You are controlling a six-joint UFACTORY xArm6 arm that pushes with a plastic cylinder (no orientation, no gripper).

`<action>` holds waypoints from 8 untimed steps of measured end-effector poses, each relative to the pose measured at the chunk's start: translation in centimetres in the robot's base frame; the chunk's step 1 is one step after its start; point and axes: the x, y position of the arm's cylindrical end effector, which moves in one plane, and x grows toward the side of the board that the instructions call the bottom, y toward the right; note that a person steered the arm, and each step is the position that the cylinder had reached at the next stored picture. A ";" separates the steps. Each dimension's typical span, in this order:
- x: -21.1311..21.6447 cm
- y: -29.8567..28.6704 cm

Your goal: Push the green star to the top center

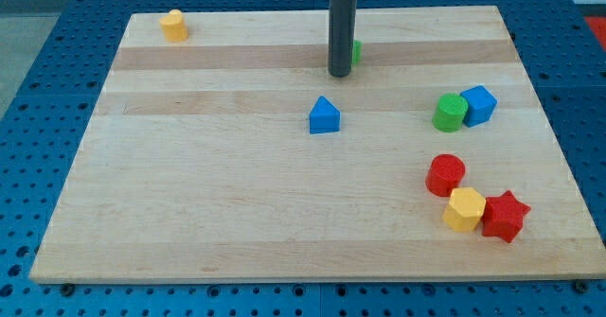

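Note:
The green star (356, 51) is almost wholly hidden behind my rod near the view's top centre; only a green sliver shows at the rod's right edge. My tip (340, 73) rests on the wooden board (208, 203), just in front of and slightly left of the star, close to it or touching it.
A blue house-shaped block (324, 115) lies below my tip. A yellow block (173, 25) sits at the top left. A green cylinder (449, 113) touches a blue block (478, 104) at the right. A red cylinder (445, 175), yellow hexagon (464, 209) and red star (504, 216) cluster at the bottom right.

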 end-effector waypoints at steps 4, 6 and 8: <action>-2.4 0.0; -0.2 0.2; -0.7 5.3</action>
